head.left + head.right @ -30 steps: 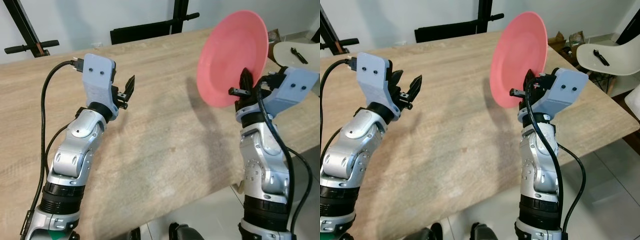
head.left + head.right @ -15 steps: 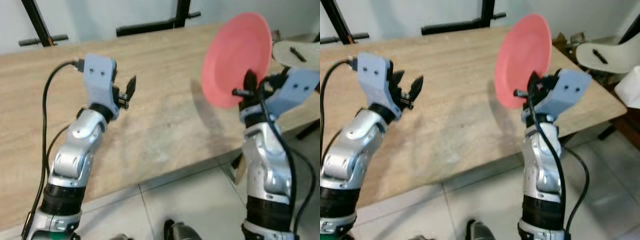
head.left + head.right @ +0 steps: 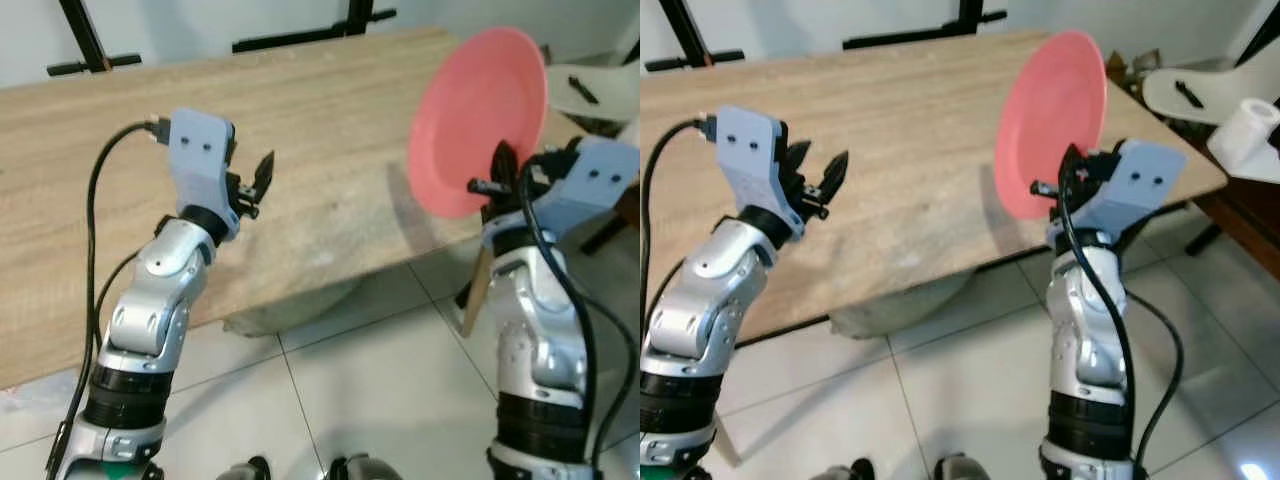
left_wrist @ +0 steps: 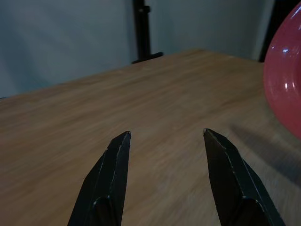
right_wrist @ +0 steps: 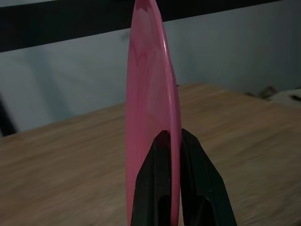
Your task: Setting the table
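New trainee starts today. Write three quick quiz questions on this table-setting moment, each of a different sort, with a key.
1. True or false: the pink plate lies flat on the wooden table.
2. Which gripper holds the plate? A) left gripper B) right gripper
3. Fill in: the left gripper's fingers are ____.

Key: 1. False, it is held upright on edge. 2. B. 3. Open, holding nothing.

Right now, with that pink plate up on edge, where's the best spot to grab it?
By its thin rim, at the edge nearest me, coming in about level. The pink plate stands nearly upright, so its broad faces offer no purchase, while the rim fits between two fingers. The right tool grips exactly there, one finger on each face.
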Robot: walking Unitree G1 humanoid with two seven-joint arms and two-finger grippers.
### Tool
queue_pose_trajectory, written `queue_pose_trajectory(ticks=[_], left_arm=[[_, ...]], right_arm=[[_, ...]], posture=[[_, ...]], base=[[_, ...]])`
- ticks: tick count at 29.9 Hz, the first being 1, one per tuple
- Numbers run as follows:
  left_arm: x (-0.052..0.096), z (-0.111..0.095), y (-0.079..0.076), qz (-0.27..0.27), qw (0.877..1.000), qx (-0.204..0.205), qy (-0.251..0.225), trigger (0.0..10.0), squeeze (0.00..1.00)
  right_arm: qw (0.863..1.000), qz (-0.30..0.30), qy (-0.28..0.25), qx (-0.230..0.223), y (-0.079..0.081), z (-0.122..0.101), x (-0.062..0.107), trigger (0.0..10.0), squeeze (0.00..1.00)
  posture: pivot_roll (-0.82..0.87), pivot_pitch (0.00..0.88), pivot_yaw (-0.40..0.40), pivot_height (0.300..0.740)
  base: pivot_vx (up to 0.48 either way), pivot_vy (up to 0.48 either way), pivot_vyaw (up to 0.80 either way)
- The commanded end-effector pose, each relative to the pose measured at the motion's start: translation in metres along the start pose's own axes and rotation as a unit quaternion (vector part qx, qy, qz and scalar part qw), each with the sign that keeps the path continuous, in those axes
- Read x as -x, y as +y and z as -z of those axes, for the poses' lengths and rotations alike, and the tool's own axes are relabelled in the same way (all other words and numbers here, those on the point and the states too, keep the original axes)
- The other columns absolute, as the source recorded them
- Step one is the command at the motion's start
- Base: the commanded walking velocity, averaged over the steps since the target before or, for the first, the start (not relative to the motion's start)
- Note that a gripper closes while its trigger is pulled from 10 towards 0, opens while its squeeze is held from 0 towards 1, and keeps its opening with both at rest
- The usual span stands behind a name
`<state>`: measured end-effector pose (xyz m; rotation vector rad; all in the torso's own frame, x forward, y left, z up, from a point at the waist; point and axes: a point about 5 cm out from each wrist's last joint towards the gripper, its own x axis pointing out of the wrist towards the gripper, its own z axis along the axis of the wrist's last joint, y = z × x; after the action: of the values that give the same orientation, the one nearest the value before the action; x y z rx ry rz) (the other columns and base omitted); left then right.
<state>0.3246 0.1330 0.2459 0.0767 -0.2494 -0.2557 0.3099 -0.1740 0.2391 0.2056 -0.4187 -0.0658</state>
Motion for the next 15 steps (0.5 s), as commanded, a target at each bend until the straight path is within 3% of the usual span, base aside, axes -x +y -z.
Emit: queue_pose_trajectory(ticks=[1, 8, 15], left_arm=[[0.002, 0.004, 0.0022, -0.004, 1.0, 0.001, 0.008, 10.0, 0.02], [0.0018, 0.0039, 0.0024, -0.003, 1.0, 0.001, 0.008, 10.0, 0.02], [0.0016, 0.0047, 0.0023, -0.003, 1.0, 0.004, 0.012, 10.0, 0.01]], right_arm=[[1.0, -0.001, -0.004, -0.004, 0.0014, -0.0008, 0.0006, 10.0, 0.0], [1.0, 0.0, -0.004, -0.005, 0.0014, -0.0005, 0.0006, 10.0, 0.0], [1.0, 0.002, -0.005, -0.005, 0.0008, -0.0006, 0.0007, 10.0, 0.0]], posture=[[-0.11, 0.065, 0.056, 0.74], [-0.11, 0.065, 0.057, 0.74], [-0.11, 0.067, 0.058, 0.74]], base=[[-0.266, 0.0, 0.0], [-0.264, 0.0, 0.0], [0.0, 0.0, 0.0]])
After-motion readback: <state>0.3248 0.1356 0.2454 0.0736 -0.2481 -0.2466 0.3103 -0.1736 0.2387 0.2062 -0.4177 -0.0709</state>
